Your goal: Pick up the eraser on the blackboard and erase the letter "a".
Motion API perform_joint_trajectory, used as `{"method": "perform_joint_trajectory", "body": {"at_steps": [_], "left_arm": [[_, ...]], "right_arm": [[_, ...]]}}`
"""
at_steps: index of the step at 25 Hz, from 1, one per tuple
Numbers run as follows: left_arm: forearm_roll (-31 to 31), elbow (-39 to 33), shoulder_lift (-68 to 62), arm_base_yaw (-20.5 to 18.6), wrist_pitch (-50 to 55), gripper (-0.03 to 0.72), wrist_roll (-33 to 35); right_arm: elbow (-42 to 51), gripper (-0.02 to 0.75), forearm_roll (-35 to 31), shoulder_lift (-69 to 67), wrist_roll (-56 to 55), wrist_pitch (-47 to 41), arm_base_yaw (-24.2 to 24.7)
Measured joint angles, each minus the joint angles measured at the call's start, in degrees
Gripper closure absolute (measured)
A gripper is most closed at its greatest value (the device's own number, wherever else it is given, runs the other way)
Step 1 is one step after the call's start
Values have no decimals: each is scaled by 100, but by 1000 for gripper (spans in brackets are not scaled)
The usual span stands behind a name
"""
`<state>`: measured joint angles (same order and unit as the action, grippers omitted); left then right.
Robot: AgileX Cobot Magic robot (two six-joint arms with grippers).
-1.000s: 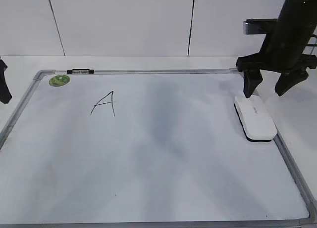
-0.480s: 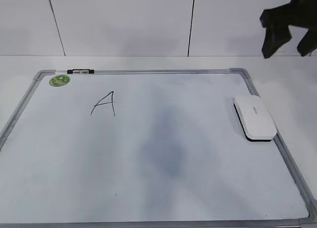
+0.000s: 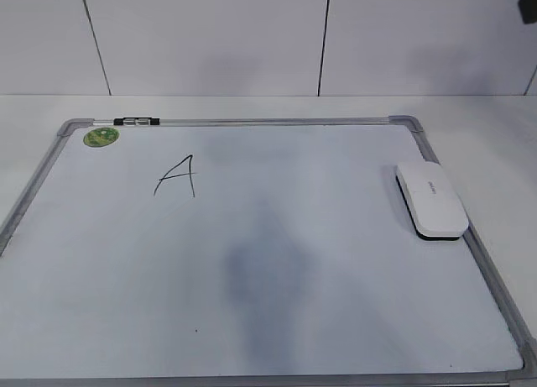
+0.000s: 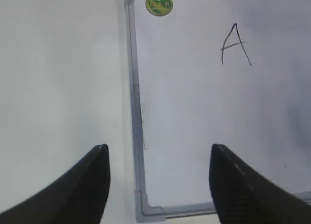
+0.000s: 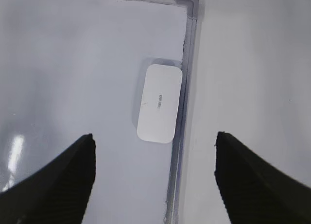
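The eraser (image 3: 431, 200), a white rounded block, lies flat on the blackboard (image 3: 336, 303) against its right frame. It also shows in the right wrist view (image 5: 159, 103). My right gripper (image 5: 154, 135) is open and empty, high above the eraser; only a dark tip shows at the exterior view's top right corner (image 3: 529, 5). My left gripper (image 4: 159, 147) is open and empty above the board's left frame (image 4: 136, 112). No lowercase "a" shows. The only writing is an angular capital "A" (image 3: 176, 176), also in the left wrist view (image 4: 235, 44).
A green round sticker (image 3: 101, 137) sits at the board's far left corner. A small black clip (image 3: 136, 120) is on the far frame. A soft dark shadow (image 3: 264, 269) lies on the board's middle. A white panelled wall stands behind the table.
My right gripper has risen from just above the eraser up and out of the exterior view. The left gripper's tip has left the left edge. The eraser has not moved.
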<state>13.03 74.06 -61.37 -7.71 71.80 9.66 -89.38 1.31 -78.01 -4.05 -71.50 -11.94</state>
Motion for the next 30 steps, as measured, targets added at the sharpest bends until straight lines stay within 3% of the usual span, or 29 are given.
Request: {"method": "perform_joint_trajectory", "body": {"at_steps": [12,20,30], "left_arm": [[-10,-1842,2630,618,56,221,-56],[-13,-2882,4027,618,100,222,-170],[-329,-4079,4890,618,109,224,-170]], "right_arm": [[2552,147,128,3018,13,-54,-9],[3850,147,444,5147,13,-103,-9],[5401,148,685,6513,145,-116,-9]]}}
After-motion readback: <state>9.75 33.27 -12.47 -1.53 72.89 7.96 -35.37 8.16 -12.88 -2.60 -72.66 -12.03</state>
